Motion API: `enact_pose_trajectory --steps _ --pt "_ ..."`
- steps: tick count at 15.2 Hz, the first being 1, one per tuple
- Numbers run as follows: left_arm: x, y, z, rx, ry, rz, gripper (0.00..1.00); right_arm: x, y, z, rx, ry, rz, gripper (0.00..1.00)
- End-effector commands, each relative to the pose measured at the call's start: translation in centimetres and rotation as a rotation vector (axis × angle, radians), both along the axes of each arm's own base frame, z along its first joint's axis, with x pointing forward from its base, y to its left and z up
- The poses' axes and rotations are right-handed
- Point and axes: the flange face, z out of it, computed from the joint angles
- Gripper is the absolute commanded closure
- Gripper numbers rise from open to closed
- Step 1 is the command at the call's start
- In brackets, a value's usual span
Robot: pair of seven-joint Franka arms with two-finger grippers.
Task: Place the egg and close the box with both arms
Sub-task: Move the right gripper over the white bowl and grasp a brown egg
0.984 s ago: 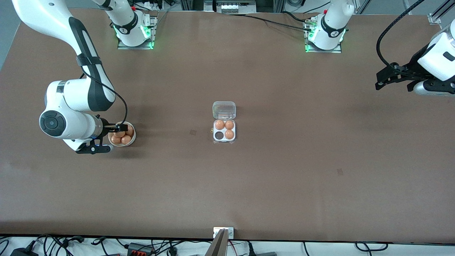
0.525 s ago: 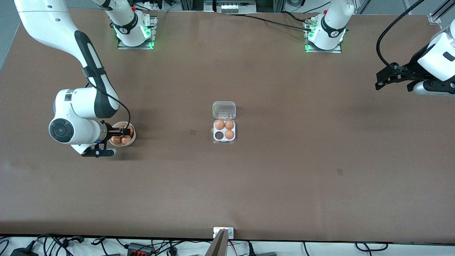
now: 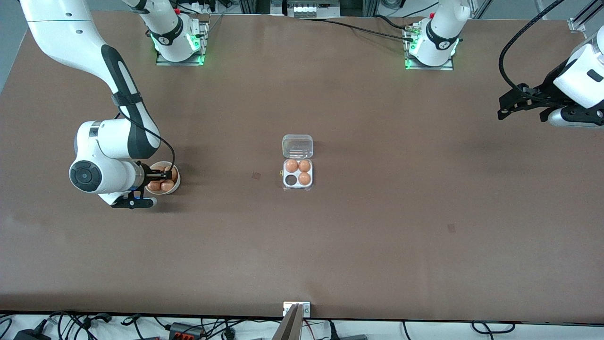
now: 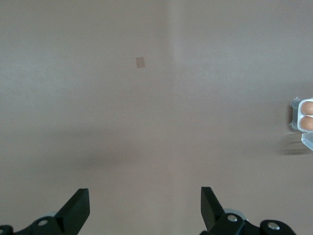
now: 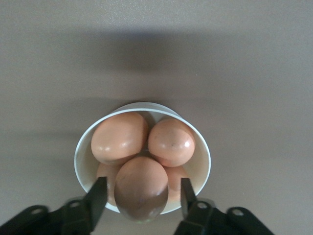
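- You see a round white bowl (image 3: 163,178) near the right arm's end of the brown worktop (image 3: 358,245), with several smooth orange-brown eggs piled in it.
- Your right gripper (image 5: 141,195) is down in that bowl, one black finger (image 5: 97,196) on each side of the topmost orange-brown egg (image 5: 141,188); the fingers are closing but do not yet touch its sides, and it sits on the eggs beneath it.
- That egg looks darker and duller than its neighbours, and from the right wrist view it covers part of the bowl's rim.
- You find the small square four-cell egg box (image 3: 297,162) at the middle of the worktop, well apart from the bowl; its clear hinged lid (image 3: 297,146) lies flat open on the side toward the arm bases.
- Three cells hold orange-brown eggs; the fourth, the one nearer the front camera and toward the right arm's end, shows dark and unfilled.
- Your left gripper (image 4: 145,208) waits in the air over the left arm's end of the worktop, its black fingers wide apart with nothing between them.
- You see cables along the worktop's front edge.
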Motion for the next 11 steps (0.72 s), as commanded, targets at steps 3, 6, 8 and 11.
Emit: enact_pose_trajectory --steps 3,6,8,11 --pt "1.2 -0.3 -0.9 -0.001 0.016 0.003 0.0 0.7 0.3 1.7 0.009 -0.02 0.005 0.95" --pt "1.4 -0.4 -0.8 -0.002 0.002 0.003 0.0 2.4 1.7 5.9 0.012 -0.039 0.026 1.0" --pt "1.4 -0.3 -0.8 -0.001 0.004 0.006 0.0 3.9 4.4 10.0 0.023 -0.074 0.063 1.0" --pt "1.4 -0.3 -0.8 -0.001 0.004 0.006 0.0 4.1 10.5 11.7 0.039 -0.132 0.133 1.0"
